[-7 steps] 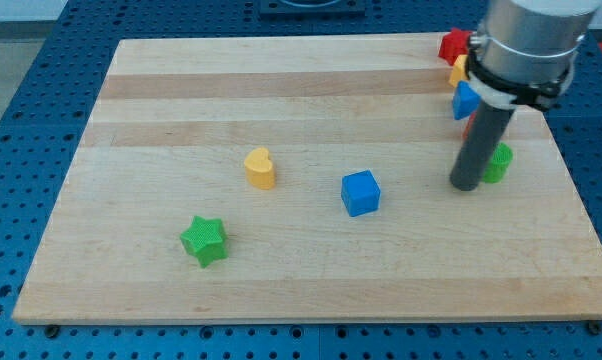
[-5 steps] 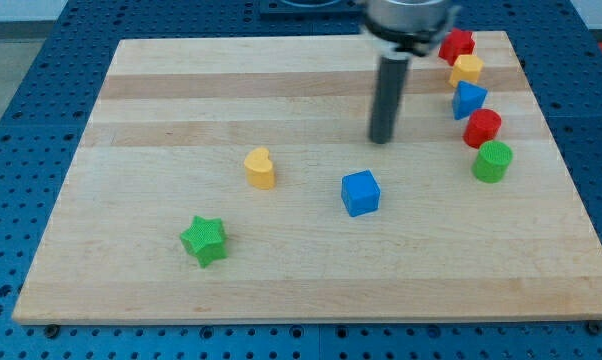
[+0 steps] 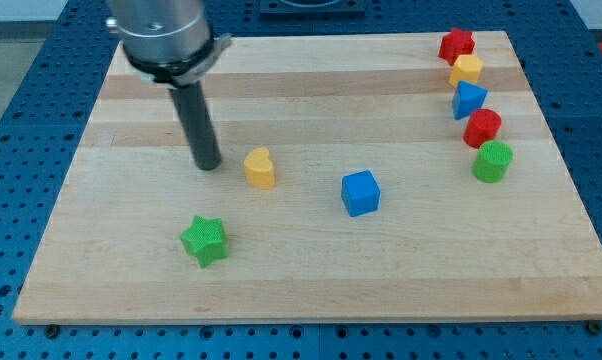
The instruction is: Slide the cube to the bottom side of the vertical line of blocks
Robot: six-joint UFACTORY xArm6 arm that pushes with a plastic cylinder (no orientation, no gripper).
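Observation:
A blue cube (image 3: 360, 192) sits near the middle of the wooden board (image 3: 301, 270). At the view's right edge a vertical line of blocks runs downward: a red star (image 3: 456, 45), a yellow block (image 3: 467, 69), a blue block (image 3: 468, 100), a red block (image 3: 482, 127) and a green cylinder (image 3: 493, 161). My tip (image 3: 208, 165) is far to the left of the cube, just left of a yellow heart-shaped block (image 3: 261, 168), not touching it.
A green star (image 3: 203, 240) lies at the lower left, below my tip. The board sits on a blue perforated table (image 3: 21, 150).
My tip has swept left across the board, from beside the green cylinder to left of the yellow heart. No block has moved.

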